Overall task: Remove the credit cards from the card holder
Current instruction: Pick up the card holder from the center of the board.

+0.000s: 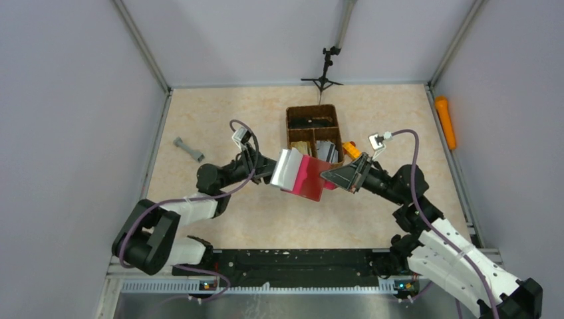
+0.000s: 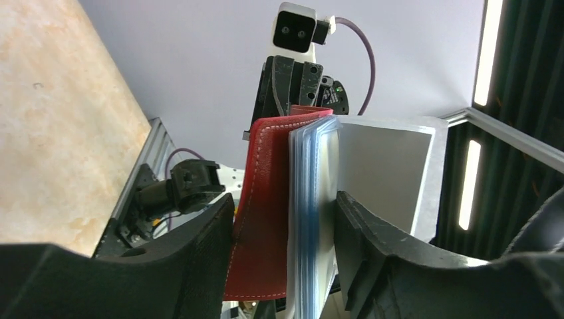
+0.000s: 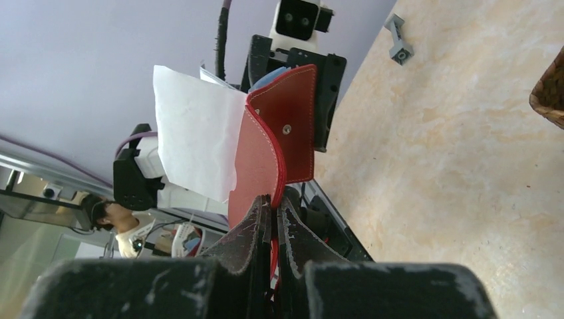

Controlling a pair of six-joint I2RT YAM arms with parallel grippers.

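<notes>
The dark red card holder [image 1: 309, 179] hangs open in mid-air between both arms. My right gripper [image 1: 337, 178] is shut on its red edge [image 3: 266, 159], fingers pinched together [image 3: 274, 201]. Silver-grey plastic sleeve pages stand out of the holder on the left side. In the left wrist view, my left gripper [image 2: 284, 199] straddles a red flap [image 2: 266, 199] and a stack of bluish plastic sleeve pages. Its fingers are still open around both, closing. The same pages look white in the right wrist view [image 3: 196, 139].
A brown woven basket [image 1: 314, 133] with items in its compartments stands just behind the held holder. A small orange thing [image 1: 351, 149] lies by its right side. A grey dumbbell-shaped piece [image 1: 189, 149] lies at the left, an orange tube [image 1: 445, 123] along the right wall, a black tripod [image 1: 324, 73] at the back.
</notes>
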